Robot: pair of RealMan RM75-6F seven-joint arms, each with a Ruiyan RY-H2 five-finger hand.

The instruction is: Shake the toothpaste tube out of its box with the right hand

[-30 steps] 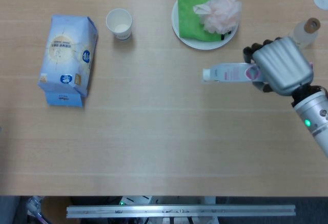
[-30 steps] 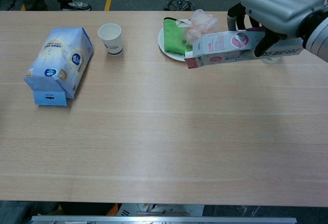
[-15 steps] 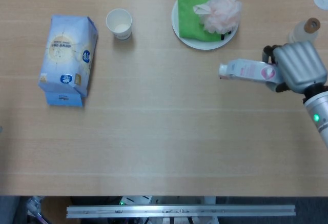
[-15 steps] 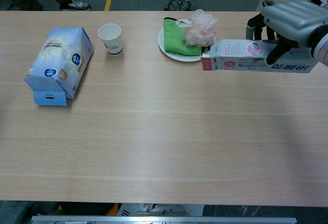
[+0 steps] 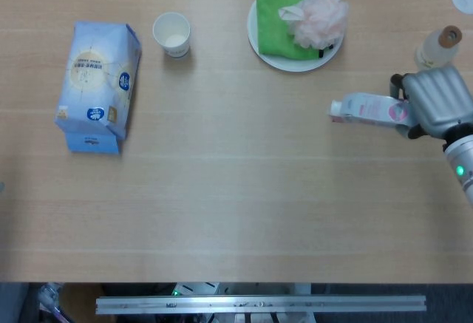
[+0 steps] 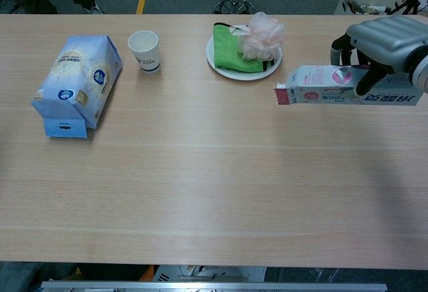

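Tabletop (image 6: 200, 192): blue bag (image 6: 75, 81) near left edge, plate (image 6: 221, 67) with green cloth (image 6: 227, 46) and pink sponge (image 6: 262, 30) near far edge, paper cup (image 6: 144, 50) between them, bottle (image 5: 436, 45) by right edge – none moved

My right hand (image 6: 388, 41) clamps toothpaste box (image 6: 334, 85) at its right end, fingers wrapped over top. Over last second box swung from mid-right toward right edge and levelled out, open flap facing left. No tube showing at mouth yet – shake not done, judge another swing needed

Left hand not in view
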